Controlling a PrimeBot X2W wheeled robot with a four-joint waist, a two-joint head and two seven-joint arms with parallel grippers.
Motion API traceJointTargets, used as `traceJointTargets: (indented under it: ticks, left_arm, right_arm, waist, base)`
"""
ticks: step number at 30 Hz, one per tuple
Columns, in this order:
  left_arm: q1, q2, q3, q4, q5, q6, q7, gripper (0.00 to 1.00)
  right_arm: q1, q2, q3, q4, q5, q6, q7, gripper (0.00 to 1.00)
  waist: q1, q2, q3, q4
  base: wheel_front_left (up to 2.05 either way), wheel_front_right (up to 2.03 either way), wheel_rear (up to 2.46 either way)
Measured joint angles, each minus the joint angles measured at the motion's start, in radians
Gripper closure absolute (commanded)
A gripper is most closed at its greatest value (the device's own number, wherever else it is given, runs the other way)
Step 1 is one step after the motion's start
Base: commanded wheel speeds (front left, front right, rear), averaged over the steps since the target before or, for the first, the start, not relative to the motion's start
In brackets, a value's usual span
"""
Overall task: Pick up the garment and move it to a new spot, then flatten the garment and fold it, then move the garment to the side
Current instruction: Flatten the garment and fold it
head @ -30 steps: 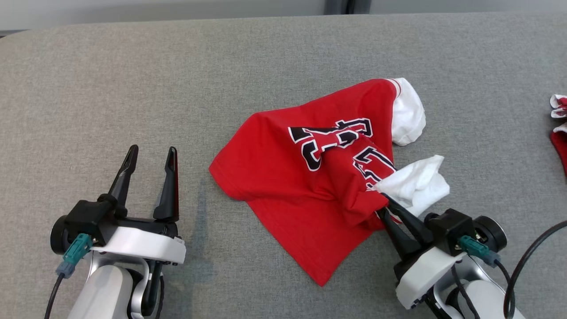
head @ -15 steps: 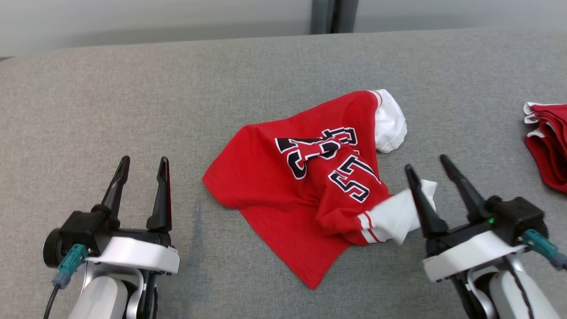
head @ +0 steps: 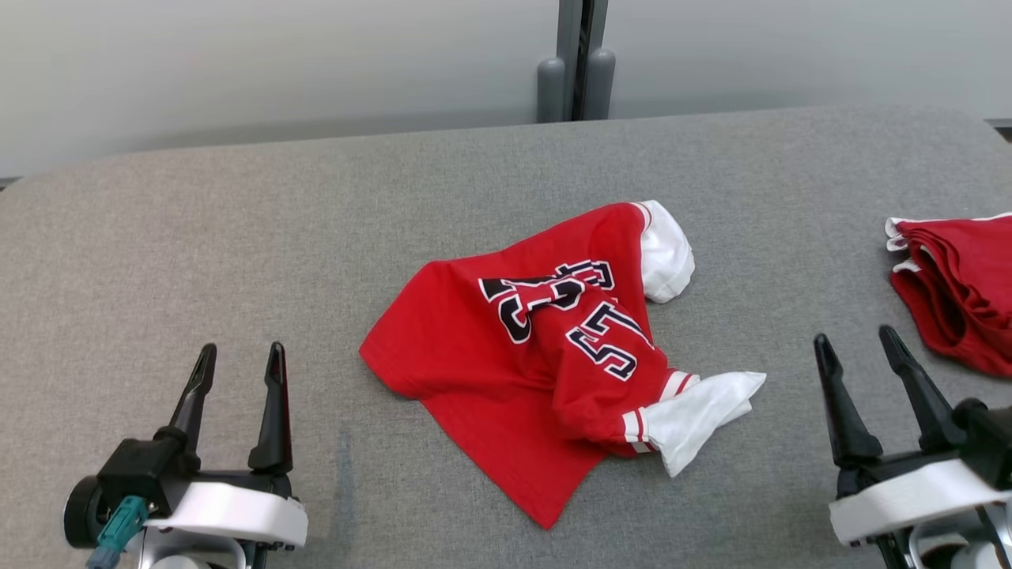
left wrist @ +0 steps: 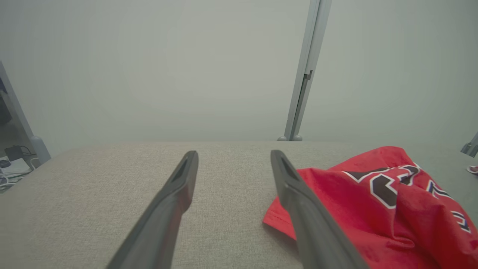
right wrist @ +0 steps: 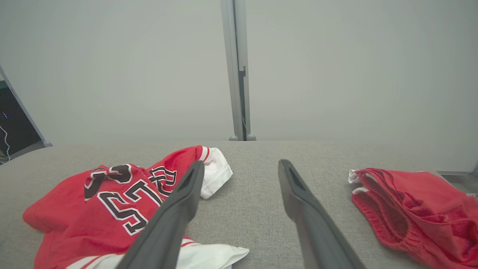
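Grip was gone from the right gripper [head: 852,336]: its jaws stood spread wide and empty at the lower right of the head view, well apart from the garment [head: 490,348]. A second before, that gripper had been clenched on a bunched fold beside the near white sleeve [head: 696,411]. Now the sleeve lay slack on the surface, pointing right, and the gripper had drawn back toward the robot's right. The left gripper [head: 242,348] was released too, spread as before at the lower left, just left of the garment's red hem and not touching it.

The garment, a red jersey with black-and-white numerals, lay crumpled near the middle of the tabletop [head: 237,237]. Its far white sleeve [head: 668,257] was curled at the upper right. A second red garment [head: 961,284] sat bunched at the right edge, beyond the right gripper.

The head camera had tilted up since then, so more of the far side appeared. The tabletop was covered in grey woven fabric with a rounded far edge. Behind it stood a pale grey wall [head: 277,71] split by a grey vertical post [head: 575,63].
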Motion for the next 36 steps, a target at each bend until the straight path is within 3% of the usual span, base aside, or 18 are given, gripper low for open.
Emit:
traceJointTargets:
  ticks: [26, 36]
  left_arm:
    - [0.028, 0.009, -0.043, -0.043, -0.006, 0.010, 0.041, 0.00]
    - [0.008, -0.046, -0.229, -0.010, -0.025, -0.107, 0.189, 0.00]
  right_arm:
    - [0.047, 0.014, -0.017, -0.049, -0.007, 0.000, 0.036, 0.00]
    - [0.021, 0.013, -0.014, -0.054, -0.016, 0.000, 0.041, 0.00]
  waist:
    - [0.0000, 0.0000, -0.004, 0.004]
    - [0.0000, 0.0000, 0.065, -0.002]
  base:
    - [0.00, 0.00, 0.00]
    - [0.00, 0.00, 0.00]
